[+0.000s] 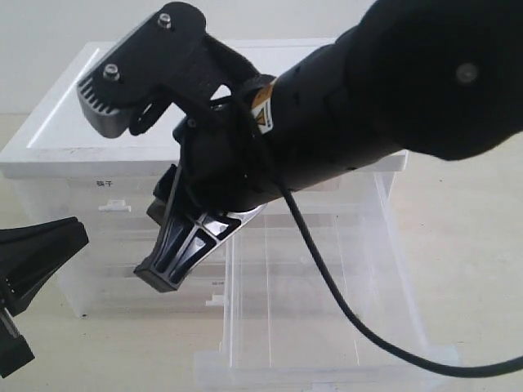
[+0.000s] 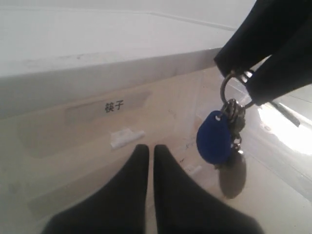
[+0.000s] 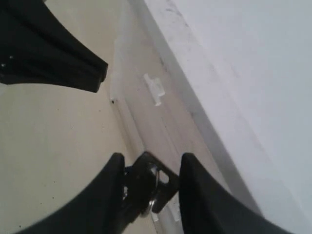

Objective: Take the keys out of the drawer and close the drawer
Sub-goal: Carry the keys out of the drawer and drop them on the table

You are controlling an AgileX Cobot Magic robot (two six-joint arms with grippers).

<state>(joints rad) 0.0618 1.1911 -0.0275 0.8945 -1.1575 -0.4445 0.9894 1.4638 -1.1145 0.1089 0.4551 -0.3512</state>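
Keys (image 2: 225, 132) are being pinched by the ring only, upper right of left wrist view, w/ the right gripper (image 2: 241, 78) clamped on them. They're dangling free, so a slip or swing is being risked on any fast move. The left gripper (image 2: 151, 156), bottom centre, is being held closed, empty. Drawer (image 1: 327, 351) is standing open at lower centre of ext. view, and jamming is being risked if it's pushed off-centre.

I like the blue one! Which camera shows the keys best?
The left wrist view: the keys dangle from the right tool, blue fob showing. The right wrist view catches only a metal sliver; the exterior view shows none.
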